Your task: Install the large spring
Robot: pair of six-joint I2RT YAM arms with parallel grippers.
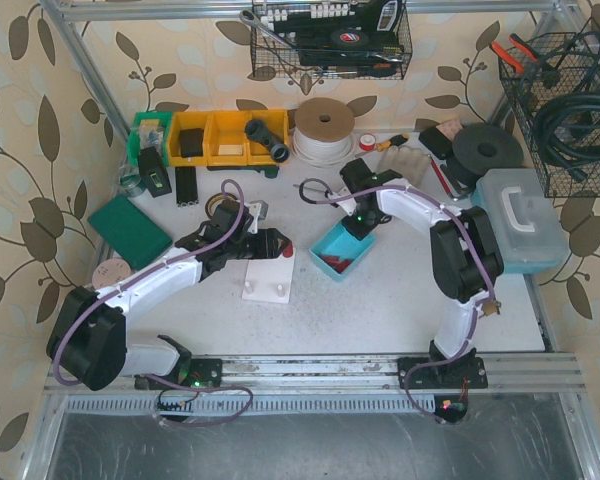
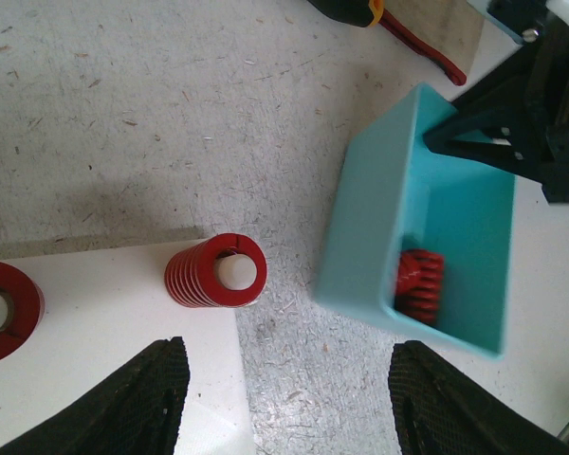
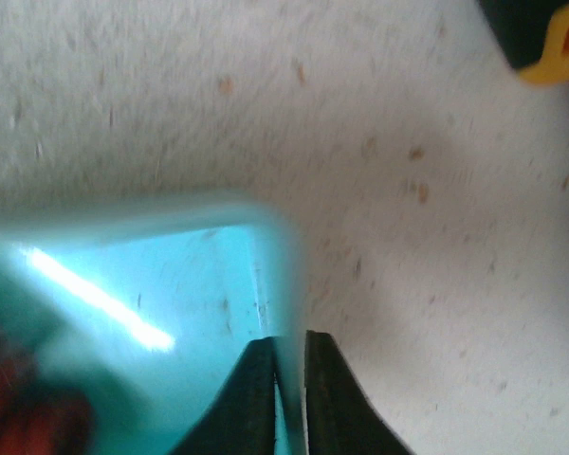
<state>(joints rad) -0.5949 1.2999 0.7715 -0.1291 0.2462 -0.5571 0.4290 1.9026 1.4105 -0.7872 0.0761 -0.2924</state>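
The right pincer [image 3: 286,343] pinches the teal bin [image 2: 365,223] by its far-right wall, likely to bring its red springs [image 2: 417,284] nearer the left pincer [image 2: 284,353], which is spread above the white plate [image 2: 95,313] and its two pegged springs [image 2: 215,271].
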